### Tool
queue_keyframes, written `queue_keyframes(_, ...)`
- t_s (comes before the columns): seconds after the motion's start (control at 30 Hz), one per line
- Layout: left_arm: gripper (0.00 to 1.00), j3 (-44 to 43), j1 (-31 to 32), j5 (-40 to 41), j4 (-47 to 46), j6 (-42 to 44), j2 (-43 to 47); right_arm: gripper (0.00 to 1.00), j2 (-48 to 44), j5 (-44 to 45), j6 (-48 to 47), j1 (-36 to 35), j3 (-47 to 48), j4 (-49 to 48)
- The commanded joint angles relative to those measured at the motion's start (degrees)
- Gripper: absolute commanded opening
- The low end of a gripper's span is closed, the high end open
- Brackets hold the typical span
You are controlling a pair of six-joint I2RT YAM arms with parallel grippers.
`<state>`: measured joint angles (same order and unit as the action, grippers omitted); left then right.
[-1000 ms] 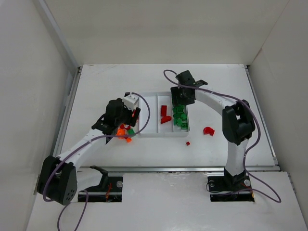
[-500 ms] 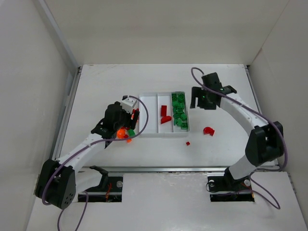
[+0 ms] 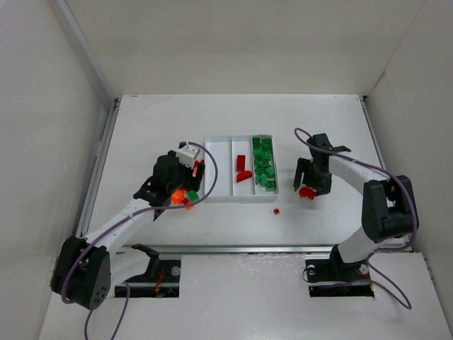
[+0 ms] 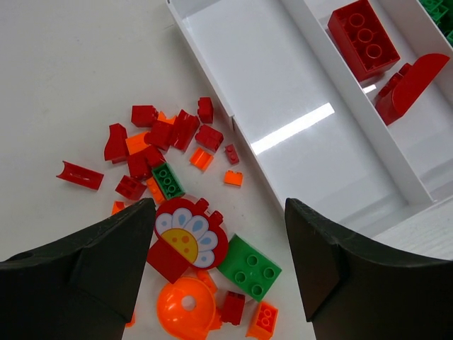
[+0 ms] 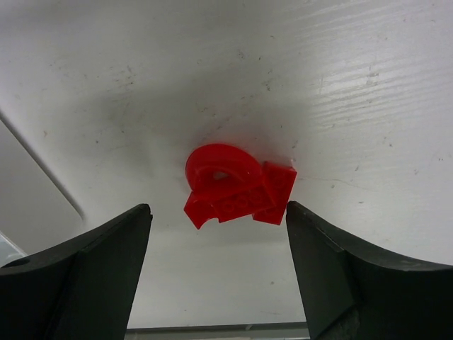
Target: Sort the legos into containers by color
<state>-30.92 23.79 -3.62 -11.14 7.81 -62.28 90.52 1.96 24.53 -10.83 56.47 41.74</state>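
Two grippers hang with jaws spread and nothing held. The right gripper (image 5: 218, 219) straddles a red arched piece (image 5: 230, 188) lying on the table (image 3: 333, 127) just right of the tray (image 3: 233, 199), touching neither finger. The piece looks light, rigid and glossy, so it would likely skid or pop free if pinched on the curve; the flat sides of its blocky base seem the safer hold. It probably belongs in the middle compartment (image 3: 237, 188), which holds other red bricks. The left gripper (image 4: 219, 212) hovers over the mixed pile of legos (image 4: 177, 170) beside the tray's left wall.
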Motion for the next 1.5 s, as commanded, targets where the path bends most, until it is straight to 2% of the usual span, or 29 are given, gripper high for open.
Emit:
queue_keyframes(0.0, 0.71, 0.8, -0.1, -1.0, -2.8, -1.3, 2.6, 0.82, 0.7, 0.6, 0.5, 0.4, -0.1, -3.2)
queue_keyframes(0.13, 0.72, 1.3, -0.1, -0.3, -2.8, -1.3, 2.6, 0.73, 2.9, 1.2, -0.2, 0.4, -0.1, -3.9)
queue_keyframes(0.17, 0.72, 1.3, -0.1, -0.3, -3.4, -1.3, 2.6, 0.67, 2.9, 1.2, -0.2, 0.4, 0.7, -3.9)
queue_keyframes(0.4, 0.73, 1.3, -0.1, -0.3, -3.9, -1.3, 2.6, 0.56, 5.0, 1.2, -1.9, 0.4, 2.4, -3.9)
queue_keyframes(0.47, 0.73, 1.3, -0.1, -0.3, -3.9, -1.3, 2.1, 0.56, 5.0, 0.6, -2.6, 0.4, 2.4, -3.9)
queue_keyframes(0.57, 0.73, 1.3, -0.6, -0.3, -3.9, -1.3, 2.1, 0.62, 4.5, -0.8, -3.2, 0.4, 2.4, -3.3)
queue_keyframes(0.63, 0.73, 1.3, -0.6, -0.3, -3.9, -1.3, 1.5, 0.74, 4.0, -0.8, -3.2, 0.4, 1.7, -3.3)
queue_keyframes(0.7, 0.73, 1.3, -0.6, -0.3, -4.5, -1.3, 1.5, 0.8, 4.0, -0.8, -3.2, 0.4, 1.7, -3.3)
queue_keyframes(0.83, 0.73, 0.8, -0.6, -0.3, -5.0, -1.3, 0.8, 0.8, 4.5, 0.8, -3.2, 0.4, 3.2, -2.8)
queue_keyframes(0.93, 0.73, 0.8, -0.6, -0.3, -5.6, -0.8, 0.8, 0.72, 5.2, 2.4, -3.7, 0.4, 5.5, -2.8)
queue_keyframes(1.07, 0.73, 0.8, -0.6, -0.3, -5.0, -0.8, 0.8, 0.53, 5.7, 4.6, -5.1, -0.8, 6.8, -1.7)
queue_keyframes(1.1, 0.73, 0.8, -0.6, -0.3, -5.0, -0.8, 0.8, 0.45, 5.7, 4.6, -5.1, -1.3, 6.8, -1.7)
queue_keyframes(1.17, 0.73, 1.3, -0.6, -0.3, -5.0, -0.8, 0.8, 0.4, 6.2, 4.1, -5.1, -1.3, 6.8, -1.7)
queue_keyframes(1.3, 0.73, 1.3, -0.6, -0.3, -5.0, -0.8, 0.8, 0.34, 6.2, 2.7, -5.1, -1.3, 6.8, -2.2)
queue_keyframes(1.47, 0.74, 1.3, -0.6, -0.3, -5.0, -0.3, 0.8, 0.46, 5.7, 2.2, -6.2, -1.3, 6.8, -1.0)
